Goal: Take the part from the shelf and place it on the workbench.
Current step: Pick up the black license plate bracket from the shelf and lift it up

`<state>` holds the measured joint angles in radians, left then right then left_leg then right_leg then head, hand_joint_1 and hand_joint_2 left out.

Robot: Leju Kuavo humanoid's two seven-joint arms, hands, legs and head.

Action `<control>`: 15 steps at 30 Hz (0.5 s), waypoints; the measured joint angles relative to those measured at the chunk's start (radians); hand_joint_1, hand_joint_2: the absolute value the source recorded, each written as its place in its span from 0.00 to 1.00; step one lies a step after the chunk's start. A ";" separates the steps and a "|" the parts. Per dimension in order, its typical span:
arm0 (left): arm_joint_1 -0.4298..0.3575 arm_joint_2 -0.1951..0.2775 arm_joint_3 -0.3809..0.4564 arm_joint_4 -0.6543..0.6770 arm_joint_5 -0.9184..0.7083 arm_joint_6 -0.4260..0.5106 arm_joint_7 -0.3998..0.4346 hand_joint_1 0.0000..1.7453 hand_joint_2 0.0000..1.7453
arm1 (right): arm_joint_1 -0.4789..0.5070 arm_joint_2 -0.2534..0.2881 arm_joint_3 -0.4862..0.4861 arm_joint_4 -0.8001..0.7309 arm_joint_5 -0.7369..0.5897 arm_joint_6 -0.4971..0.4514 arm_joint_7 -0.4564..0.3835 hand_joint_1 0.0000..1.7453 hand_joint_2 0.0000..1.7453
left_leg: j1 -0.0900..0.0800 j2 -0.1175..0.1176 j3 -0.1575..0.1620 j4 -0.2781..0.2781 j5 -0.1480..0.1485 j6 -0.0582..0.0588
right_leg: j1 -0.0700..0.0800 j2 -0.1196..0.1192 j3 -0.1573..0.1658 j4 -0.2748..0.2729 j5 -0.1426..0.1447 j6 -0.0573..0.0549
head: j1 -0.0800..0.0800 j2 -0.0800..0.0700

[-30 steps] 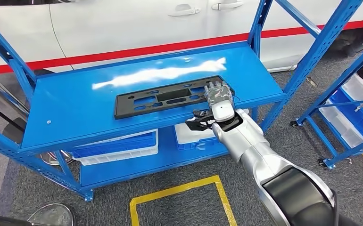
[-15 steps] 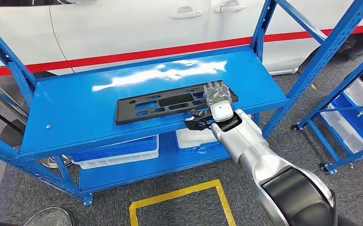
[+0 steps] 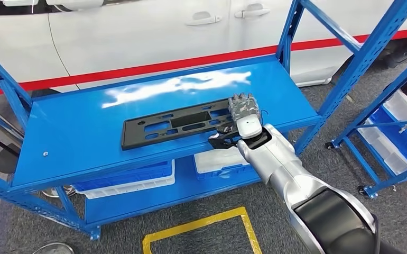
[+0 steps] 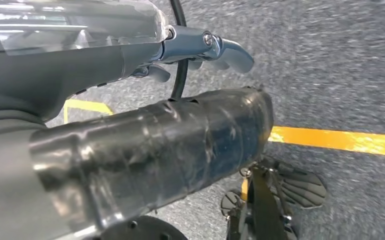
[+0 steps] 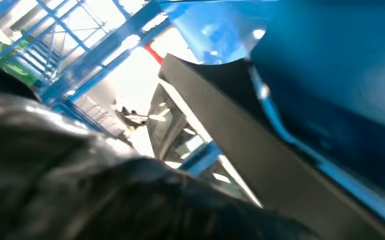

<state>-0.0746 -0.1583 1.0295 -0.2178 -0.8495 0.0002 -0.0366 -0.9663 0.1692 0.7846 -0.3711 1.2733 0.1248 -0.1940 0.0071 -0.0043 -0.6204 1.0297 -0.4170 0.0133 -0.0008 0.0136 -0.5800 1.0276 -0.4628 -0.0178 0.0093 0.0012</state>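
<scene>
A long black plastic part (image 3: pixel 175 126) with several cut-outs lies on the top board of the blue shelf (image 3: pixel 85 137), near its front edge. My right hand (image 3: pixel 242 114) grips the part's right end, fingers on top and the thumb below by the shelf's edge. The right wrist view shows the part's dark edge (image 5: pixel 260 165) running along the blue shelf board (image 5: pixel 330 75). My left hand (image 4: pixel 205 47) hangs over the grey floor, its fingers apart and holding nothing.
A white car with a red stripe (image 3: pixel 138 32) stands behind the shelf. Blue and white bins (image 3: pixel 127 177) sit on the lower board. A second blue rack (image 3: pixel 386 132) stands at the right. Yellow tape (image 3: pixel 196 225) marks the floor in front.
The whole picture has shifted a little, so the camera moved. My right hand stays on the part's right end, and the part lies in about the same place on the shelf.
</scene>
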 joint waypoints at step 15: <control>-0.001 0.005 -0.011 0.000 -0.044 -0.015 -0.018 0.00 0.00 | 0.052 0.008 0.061 -0.003 -0.133 0.018 -0.040 0.00 0.00 | -0.007 -0.003 0.005 -0.012 -0.004 0.010 | -0.002 -0.006 0.007 -0.013 0.001 0.003 | 0.000 0.000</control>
<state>-0.0759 -0.1537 1.0182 -0.2178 -0.8936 -0.0147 -0.0546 -0.9142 0.1775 0.8458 -0.3742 1.1405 0.1431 -0.2344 0.0002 -0.0072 -0.6151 1.0174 -0.4209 0.0235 -0.0029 0.0077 -0.5731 1.0150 -0.4620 -0.0143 0.0095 0.0011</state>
